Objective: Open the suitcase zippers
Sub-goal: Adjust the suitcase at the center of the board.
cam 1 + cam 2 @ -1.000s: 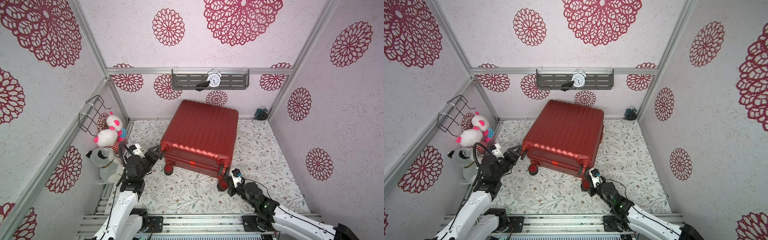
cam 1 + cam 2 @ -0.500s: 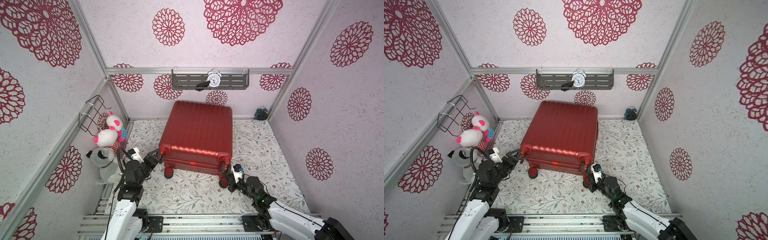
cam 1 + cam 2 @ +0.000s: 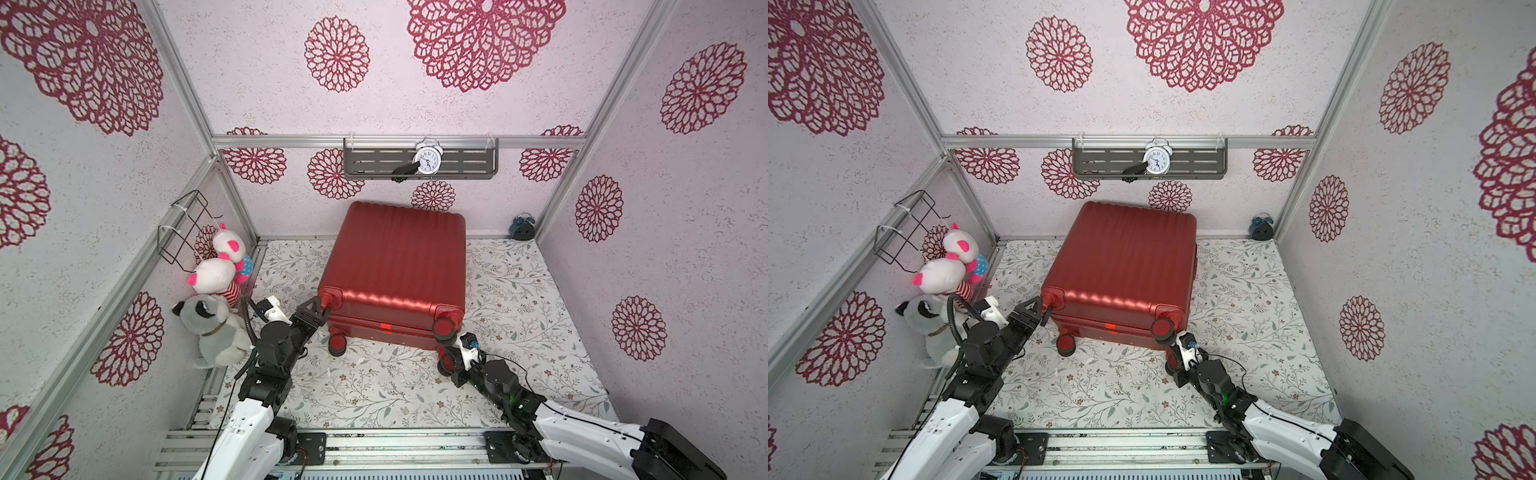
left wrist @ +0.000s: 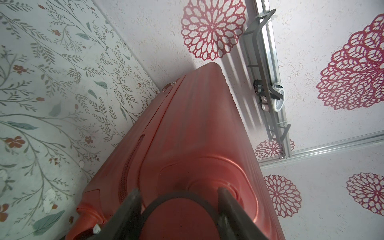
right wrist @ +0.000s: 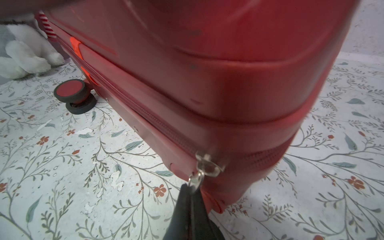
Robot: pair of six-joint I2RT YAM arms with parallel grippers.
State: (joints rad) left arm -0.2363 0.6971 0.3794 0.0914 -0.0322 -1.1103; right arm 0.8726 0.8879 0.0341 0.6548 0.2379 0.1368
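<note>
The glossy red suitcase (image 3: 395, 257) (image 3: 1125, 257) lies flat on the floral floor, wheels toward me. My left gripper (image 3: 320, 307) (image 4: 179, 193) is at its near left corner. The fingers (image 4: 135, 195) are closed on either side of a red wheel with a black tyre (image 4: 178, 220). My right gripper (image 5: 190, 188) is at the near right corner, shut on the silver zipper pull (image 5: 196, 179). That pull hangs from its slider (image 5: 207, 164). The dark red zipper track (image 5: 158, 120) runs shut along the middle seam. The track (image 4: 124, 172) also shows in the left wrist view.
Plush toys (image 3: 216, 274) and a grey plush dog (image 3: 212, 328) crowd the left wall beside my left arm. A wire basket (image 3: 187, 224) hangs above them. A shelf with a white clock (image 3: 426, 160) is on the back wall. A blue clock (image 3: 523, 226) sits in the far right corner.
The suitcase has turned, its far end swinging left, and now lies nearly square to me. Both grippers kept their holds and shifted with the near corners.
</note>
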